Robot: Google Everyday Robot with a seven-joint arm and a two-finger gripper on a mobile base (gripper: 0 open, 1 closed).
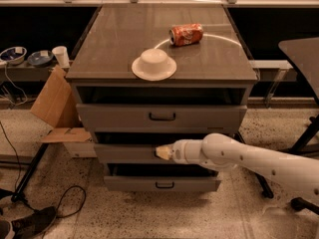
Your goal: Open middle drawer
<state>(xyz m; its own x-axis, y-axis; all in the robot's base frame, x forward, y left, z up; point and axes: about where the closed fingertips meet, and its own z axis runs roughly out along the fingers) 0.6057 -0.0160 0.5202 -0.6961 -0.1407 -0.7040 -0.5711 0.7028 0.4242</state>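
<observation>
The gripper (162, 153) is pointing toward 9 o'clock, touching the centre of the grey metal middle drawer (124, 154) and hiding its handle; whether it is gripping cannot be told.

The gripper (162, 153) sits at the middle drawer (124, 154) front, with the arm (249, 162) reaching in from the right. The floor (164, 215) before the cabinet (114, 39) lies open. A cardboard box (56, 103) crowds the left side, and a black table leg (305, 136) the right.

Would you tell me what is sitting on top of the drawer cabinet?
A white bowl and a red can lying on its side rest on the cabinet top. The gripper is lower, at the middle drawer, covering its handle.
</observation>
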